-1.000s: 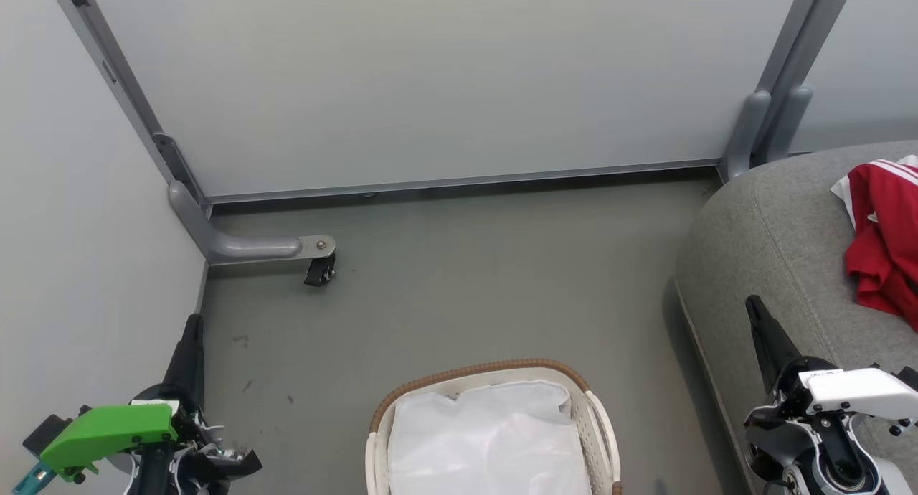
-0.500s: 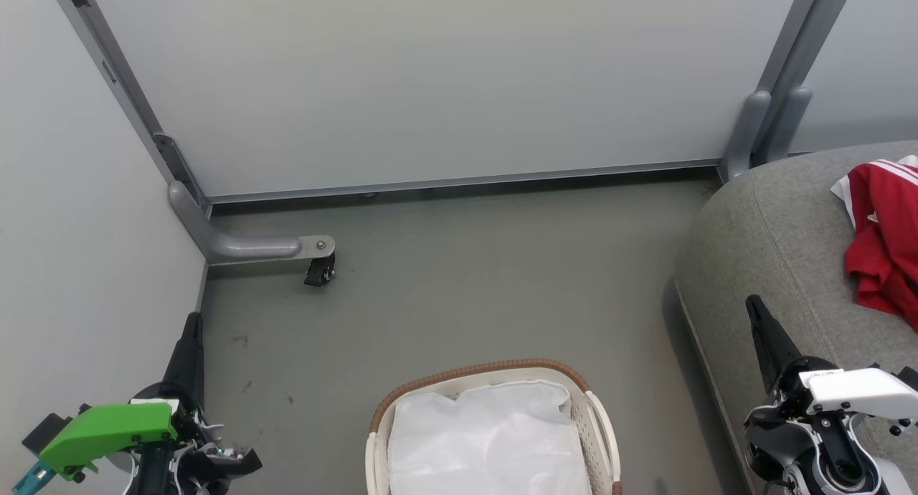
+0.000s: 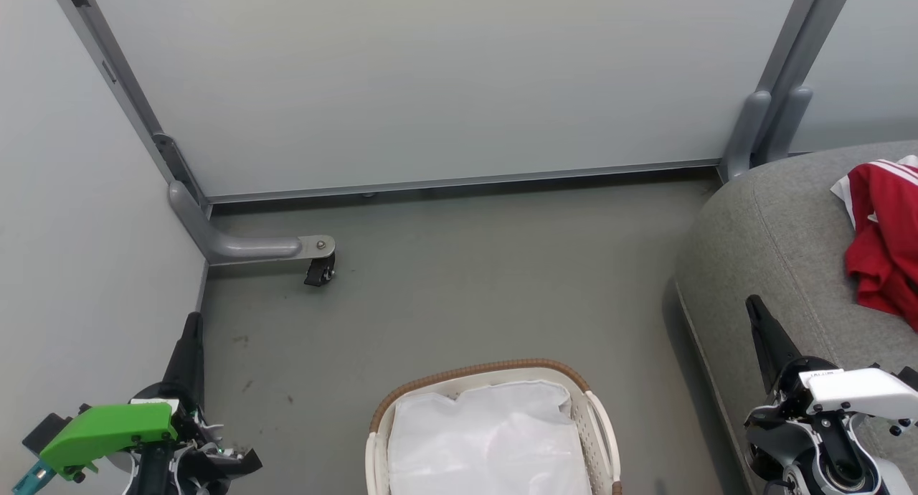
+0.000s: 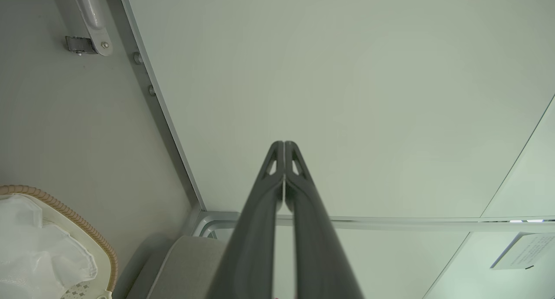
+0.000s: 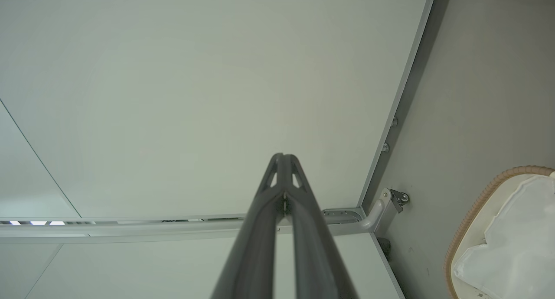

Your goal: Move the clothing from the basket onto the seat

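Red clothing (image 3: 886, 240) with white striped trim lies bunched on the grey seat (image 3: 774, 244) at the right edge of the head view. The white basket (image 3: 599, 423) with its brown woven rim stands on the floor at the bottom centre, and inside it I see a white liner sheet (image 3: 488, 441). My left gripper (image 3: 192, 321) is shut and holds nothing, low at the left beside the wall. My right gripper (image 3: 752, 303) is shut and holds nothing, in front of the seat's side. Both wrist views show the fingers (image 4: 284, 145) (image 5: 282, 157) pressed together against pale panels.
Pale partition panels (image 3: 430, 86) close off the back and the left. A grey foot with a black caster (image 3: 319, 271) juts onto the floor at the back left. Grey posts (image 3: 771, 122) stand at the back right by the seat. Bare grey floor (image 3: 488, 287) lies between basket and panels.
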